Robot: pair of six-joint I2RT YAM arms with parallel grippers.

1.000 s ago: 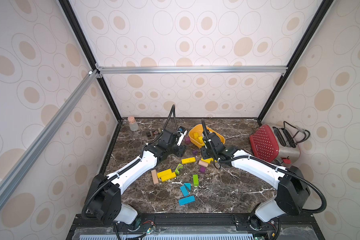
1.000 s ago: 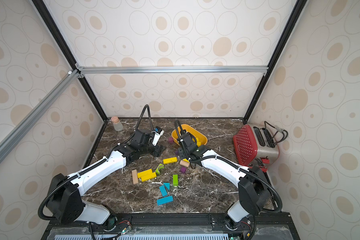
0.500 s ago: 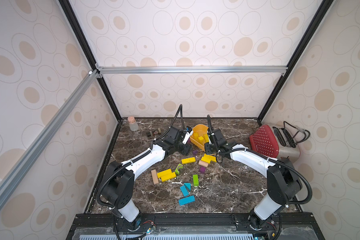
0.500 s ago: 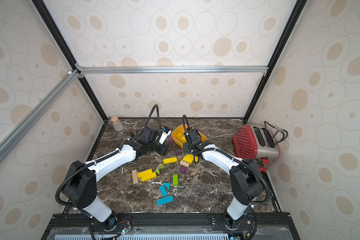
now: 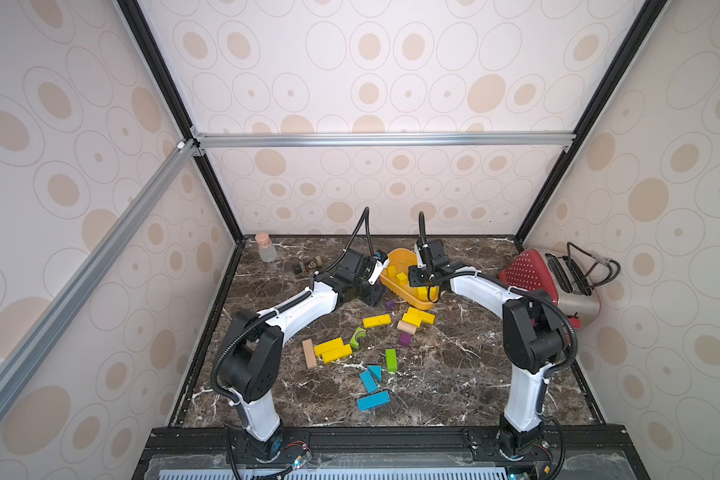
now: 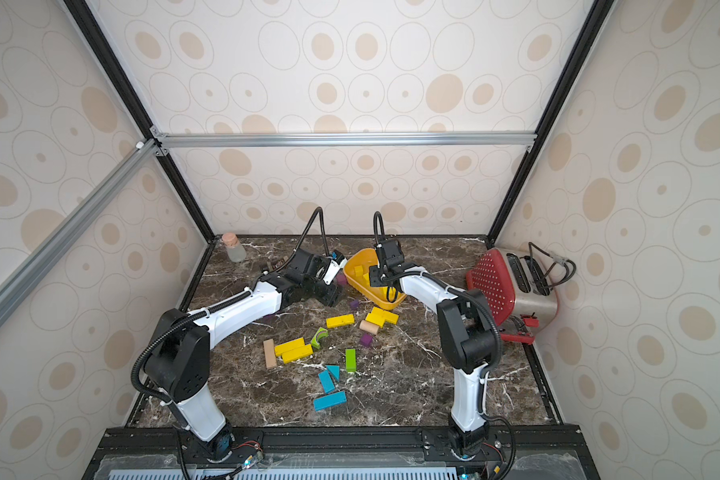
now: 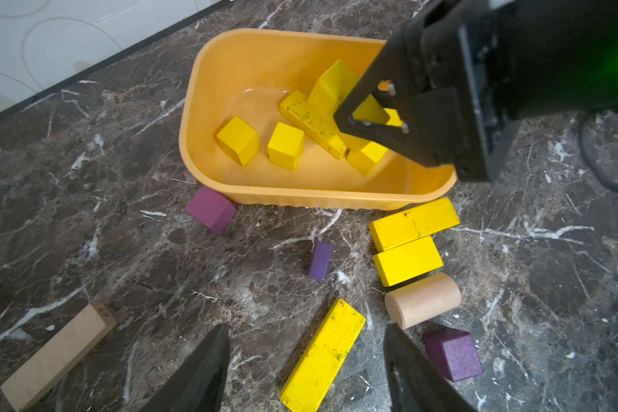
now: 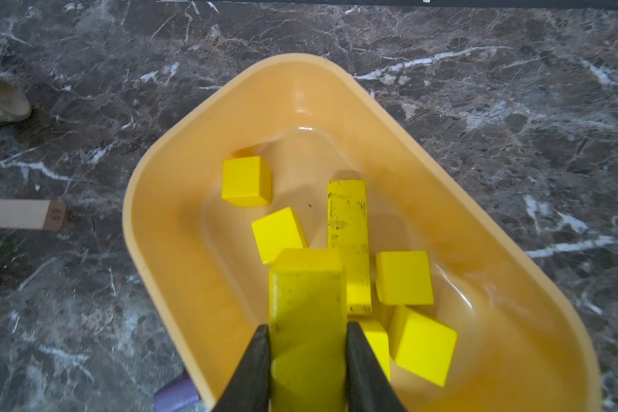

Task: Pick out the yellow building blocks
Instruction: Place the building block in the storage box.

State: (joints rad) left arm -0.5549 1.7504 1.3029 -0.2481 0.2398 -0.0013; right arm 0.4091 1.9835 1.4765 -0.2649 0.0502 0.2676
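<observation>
**Right pincer**: a second ago low among the loose blocks beside the tub, now above the glossy orange-yellow plastic tub. Clamped on a matte yellow bar. The bar's long axis runs in line with my fingers, free end pointing into the tub.

**Tub contents:** square-edged yellow cubes and one scuffed bar.

**Left pincer**: since swung nearer the tub, jaws apart over a scuffed yellow plank flat on the marble table.

**Loose stock:** two more yellow blocks just beside the tub.

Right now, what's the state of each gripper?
Left gripper: open, empty.
Right gripper: shut on a yellow block.
</observation>
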